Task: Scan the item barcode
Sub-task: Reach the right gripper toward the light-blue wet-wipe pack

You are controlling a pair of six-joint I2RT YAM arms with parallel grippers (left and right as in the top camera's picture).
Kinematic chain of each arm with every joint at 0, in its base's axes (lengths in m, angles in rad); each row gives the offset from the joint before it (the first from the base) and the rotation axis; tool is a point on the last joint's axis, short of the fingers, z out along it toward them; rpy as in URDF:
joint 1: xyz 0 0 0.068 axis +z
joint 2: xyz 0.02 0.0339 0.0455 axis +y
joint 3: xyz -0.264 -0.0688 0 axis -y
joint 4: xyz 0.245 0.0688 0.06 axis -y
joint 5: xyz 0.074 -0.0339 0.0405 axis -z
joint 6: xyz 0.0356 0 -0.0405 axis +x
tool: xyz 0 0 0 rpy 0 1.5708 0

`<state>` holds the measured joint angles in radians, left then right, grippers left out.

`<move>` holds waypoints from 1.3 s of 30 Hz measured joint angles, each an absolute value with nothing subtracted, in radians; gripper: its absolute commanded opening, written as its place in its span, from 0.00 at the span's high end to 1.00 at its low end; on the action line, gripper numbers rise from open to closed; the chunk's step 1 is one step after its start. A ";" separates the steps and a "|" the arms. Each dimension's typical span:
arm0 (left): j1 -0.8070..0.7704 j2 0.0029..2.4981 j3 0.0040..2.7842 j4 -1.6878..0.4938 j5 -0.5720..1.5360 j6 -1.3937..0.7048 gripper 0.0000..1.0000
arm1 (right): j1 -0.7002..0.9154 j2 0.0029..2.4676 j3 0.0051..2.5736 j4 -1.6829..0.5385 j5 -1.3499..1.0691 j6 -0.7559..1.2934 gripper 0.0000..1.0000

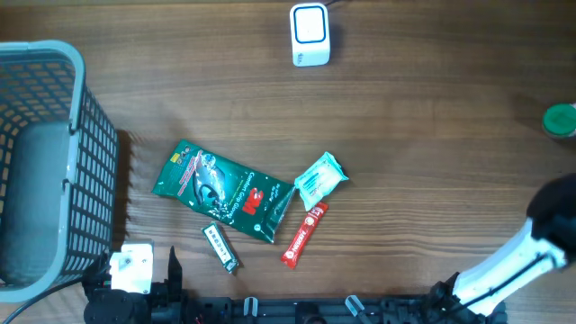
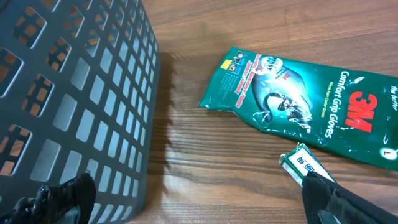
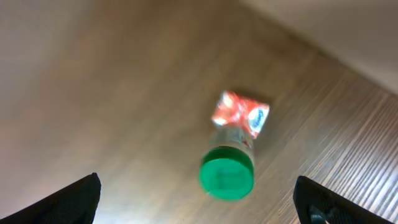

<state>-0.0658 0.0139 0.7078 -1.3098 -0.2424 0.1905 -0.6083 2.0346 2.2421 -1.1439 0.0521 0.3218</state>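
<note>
A white scanner [image 1: 310, 34] stands at the back of the table. Mid-table lie a green 3M gloves pack [image 1: 225, 191] [image 2: 298, 106], a pale teal packet [image 1: 320, 180], a red stick pack [image 1: 304, 234] and a small green-white stick [image 1: 220, 247] [image 2: 301, 165]. A green-capped bottle [image 1: 560, 120] [image 3: 227, 173] with a red packet beside it stands upright at the right edge. My right gripper [image 3: 199, 202] hovers open above it, nothing between its fingers. My left gripper [image 2: 199, 199] is open at the front left, between the basket and the small stick, and holds nothing.
A grey mesh basket [image 1: 85, 180] [image 2: 93, 106] fills the left side, close to my left gripper's left finger. The right arm [image 1: 526, 252] reaches in from the front right corner. No barcode shows on any item.
</note>
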 measured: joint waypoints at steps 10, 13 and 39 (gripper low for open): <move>-0.066 0.014 0.708 -1.310 -0.242 0.191 0.00 | -0.233 1.916 2.202 -1.583 -0.341 0.401 0.00; -0.066 0.014 0.708 -1.310 -0.242 0.191 0.00 | -0.056 1.916 2.150 -1.607 -0.326 0.400 0.00; -0.066 0.014 0.709 -1.310 -0.243 0.191 0.00 | 0.295 1.421 0.579 -0.221 -0.438 0.828 0.07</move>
<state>-0.0658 0.0139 0.7090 -1.3102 -0.2428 0.1909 0.2951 1.4208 0.5793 -0.2207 -0.4377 0.8284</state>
